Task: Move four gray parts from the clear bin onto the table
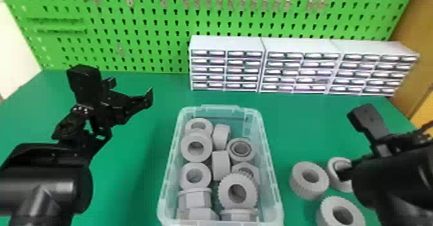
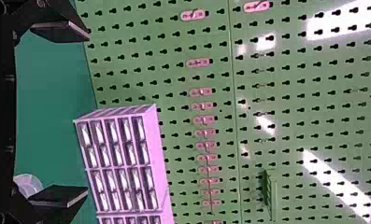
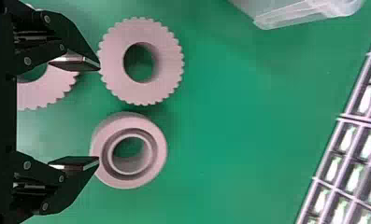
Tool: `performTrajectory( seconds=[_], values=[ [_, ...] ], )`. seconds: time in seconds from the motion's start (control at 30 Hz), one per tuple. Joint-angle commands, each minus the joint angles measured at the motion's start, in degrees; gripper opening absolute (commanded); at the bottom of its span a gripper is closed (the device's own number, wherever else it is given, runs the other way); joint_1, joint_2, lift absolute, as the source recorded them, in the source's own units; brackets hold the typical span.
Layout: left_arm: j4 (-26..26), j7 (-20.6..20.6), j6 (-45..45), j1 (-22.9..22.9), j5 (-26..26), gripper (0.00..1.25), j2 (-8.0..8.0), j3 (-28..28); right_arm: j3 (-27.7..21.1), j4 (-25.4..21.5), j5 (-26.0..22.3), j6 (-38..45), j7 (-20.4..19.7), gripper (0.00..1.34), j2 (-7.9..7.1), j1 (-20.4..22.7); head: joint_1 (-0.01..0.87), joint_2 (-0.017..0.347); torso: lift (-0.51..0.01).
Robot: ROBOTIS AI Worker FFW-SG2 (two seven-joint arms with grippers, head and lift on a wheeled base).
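On the table [image 1: 164, 95], the bin [image 1: 274, 183] holds a pile of parts: a gear [image 1: 225, 194] at its front right, hex nuts [image 1: 193, 200] along its front, a stepped ring [image 1: 230, 151] toward its back right. Right of the bin lie a near gear [image 1: 299, 190], a second ring [image 1: 342, 187] farther right, and another gear [image 1: 329, 206] farther right and forward. Behind the bin stands one drawer cabinet [image 1: 225, 43], with two more cabinets [image 1: 301, 48] in a row to its right. The pegboard [image 1: 174, 29] rises behind the bin, beyond the cabinets.

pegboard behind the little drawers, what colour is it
The pegboard is bright green with rows of dark holes. It shows best in the head view.
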Motion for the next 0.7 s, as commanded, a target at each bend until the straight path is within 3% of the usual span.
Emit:
performTrajectory(
  seconds=[0.0,0.67],
  values=[
    [0.0,0.0,0.0,0.0,0.0,1.12,-0.01,0.1,1.2,-0.7,-0.3,0.0,0.0,0.8,-0.22,-1.5,0.678,0.034,-0.05],
    [0.0,0.0,0.0,-0.1,-0.5,1.12,-0.1,-0.3,6.4,-1.6,-2.5,-0.4,-0.5,0.8,-0.57,-8.5,0.678,0.034,-0.05]
  ],
)
